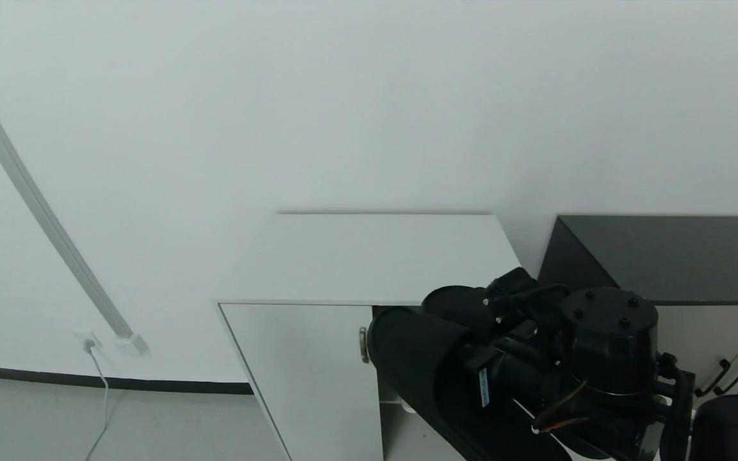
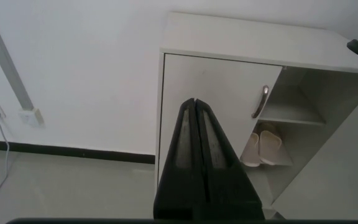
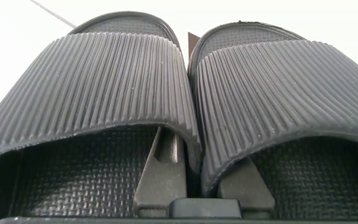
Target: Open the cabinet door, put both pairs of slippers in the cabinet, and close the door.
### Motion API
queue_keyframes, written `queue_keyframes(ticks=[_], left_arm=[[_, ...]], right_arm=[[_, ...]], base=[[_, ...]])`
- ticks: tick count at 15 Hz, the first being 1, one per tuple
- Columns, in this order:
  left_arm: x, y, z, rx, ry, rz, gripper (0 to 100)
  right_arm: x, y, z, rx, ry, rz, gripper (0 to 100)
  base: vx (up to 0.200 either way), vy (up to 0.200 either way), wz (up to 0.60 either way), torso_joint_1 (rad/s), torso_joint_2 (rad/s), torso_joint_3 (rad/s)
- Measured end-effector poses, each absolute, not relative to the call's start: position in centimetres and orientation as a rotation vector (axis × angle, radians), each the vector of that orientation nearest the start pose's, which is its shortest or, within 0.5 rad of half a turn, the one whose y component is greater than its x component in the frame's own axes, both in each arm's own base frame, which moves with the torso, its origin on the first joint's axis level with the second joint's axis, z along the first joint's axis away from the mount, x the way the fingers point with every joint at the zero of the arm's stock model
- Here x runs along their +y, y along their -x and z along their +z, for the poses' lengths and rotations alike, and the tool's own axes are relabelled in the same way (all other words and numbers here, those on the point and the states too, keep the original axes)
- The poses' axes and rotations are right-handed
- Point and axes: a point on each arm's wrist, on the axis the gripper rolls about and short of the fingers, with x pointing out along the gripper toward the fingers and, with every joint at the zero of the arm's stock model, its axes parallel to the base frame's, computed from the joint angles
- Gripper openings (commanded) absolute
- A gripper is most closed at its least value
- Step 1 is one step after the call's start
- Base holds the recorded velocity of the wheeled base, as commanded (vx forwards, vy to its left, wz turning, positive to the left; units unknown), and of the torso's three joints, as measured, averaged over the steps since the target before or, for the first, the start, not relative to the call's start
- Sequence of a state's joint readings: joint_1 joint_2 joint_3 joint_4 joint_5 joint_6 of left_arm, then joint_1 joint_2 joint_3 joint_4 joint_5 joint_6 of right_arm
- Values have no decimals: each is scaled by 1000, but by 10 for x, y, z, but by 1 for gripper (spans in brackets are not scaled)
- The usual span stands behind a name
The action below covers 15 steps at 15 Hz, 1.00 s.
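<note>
My right gripper (image 3: 201,180) is shut on a pair of black ribbed slippers (image 3: 110,81), pinching their inner sides together. In the head view these black slippers (image 1: 414,352) hang in front of the white cabinet (image 1: 369,256), at its open right half. The cabinet's left door (image 2: 213,87) with its metal handle (image 2: 263,101) is closed. A beige pair of slippers (image 2: 263,146) lies on a lower shelf inside the open half. My left gripper (image 2: 194,106) is shut on nothing and hangs in front of the closed left door, some way off.
The opened right door (image 2: 344,168) stands out beside the shelves. A dark-topped cabinet (image 1: 664,256) with black handles stands to the right. A wall socket (image 1: 90,342) with a cable and a slanted conduit (image 1: 36,205) are on the left wall, with bare floor below.
</note>
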State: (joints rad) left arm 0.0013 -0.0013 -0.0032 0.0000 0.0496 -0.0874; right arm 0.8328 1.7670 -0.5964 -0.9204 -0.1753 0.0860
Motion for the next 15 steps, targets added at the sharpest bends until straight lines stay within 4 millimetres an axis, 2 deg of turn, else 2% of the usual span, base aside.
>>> queue_keyframes(ticks=[8,15], left_arm=[[1,23,76,-6,89,51,0],[1,23,76,-6,92,52,0]], right_arm=[[216,-200,136,256,47,648,0],[216,-199,135,260,49,653,0]], base=[[0,0,0,-150,342,189],[0,0,0,-224,537,307]])
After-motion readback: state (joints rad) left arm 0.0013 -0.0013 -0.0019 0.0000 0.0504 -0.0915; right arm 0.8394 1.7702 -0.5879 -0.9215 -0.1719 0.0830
